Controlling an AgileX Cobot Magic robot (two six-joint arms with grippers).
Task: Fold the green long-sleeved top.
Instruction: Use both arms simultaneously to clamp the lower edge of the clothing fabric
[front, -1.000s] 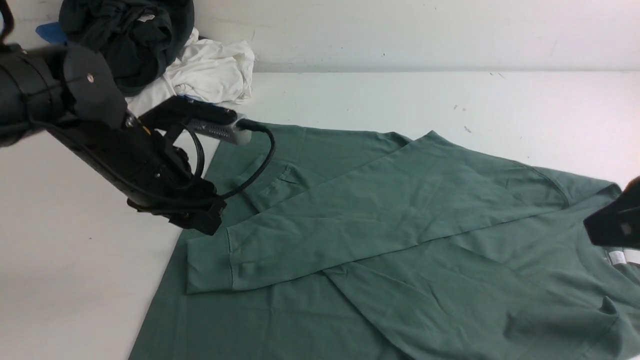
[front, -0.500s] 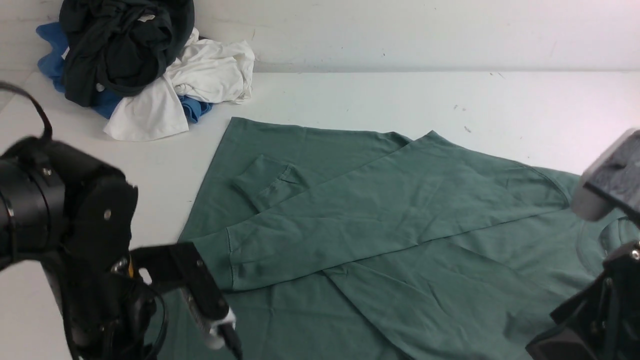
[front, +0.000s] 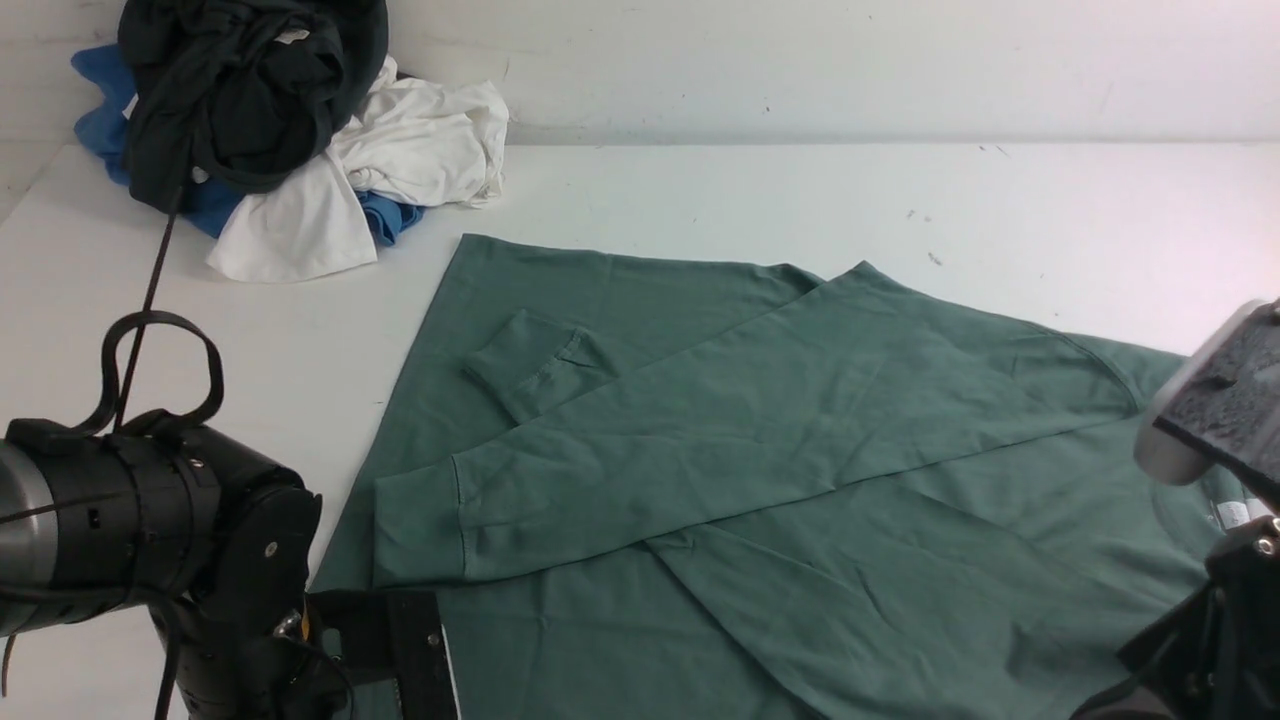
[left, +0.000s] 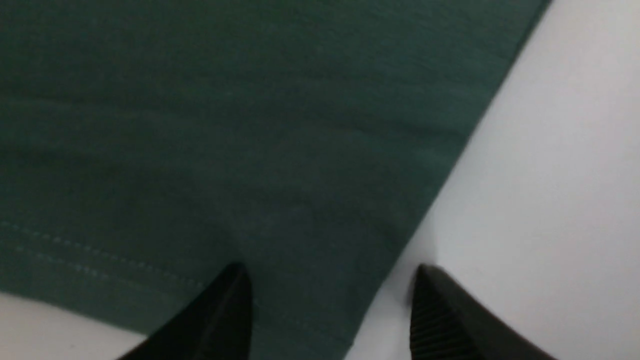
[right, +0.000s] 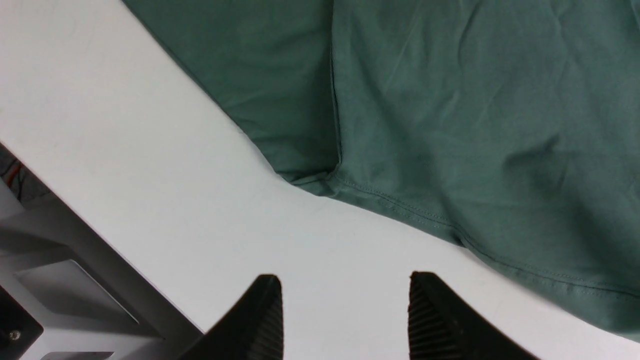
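Now drawn back from the sleeve cuff it reached over a second ago, the left arm (front: 150, 530) sits low at the near-left of the white table (front: 800, 190). The left gripper (left: 330, 280) stands wide and empty, one finger over a corner of the green long-sleeved top (front: 760, 470) and the other over bare table. The top has not shifted: it lies flat across the middle and right of the table, both sleeves folded across its body. At the right edge, the right arm (front: 1210, 410) has moved partly clear of the neck area, baring the white neck label (front: 1235, 513). The right gripper (right: 345, 285) hangs wide and empty over bare table, just beside the top's stitched edge. The pile of black, white and blue garments (front: 270, 130) stays heaped at the far-left corner.
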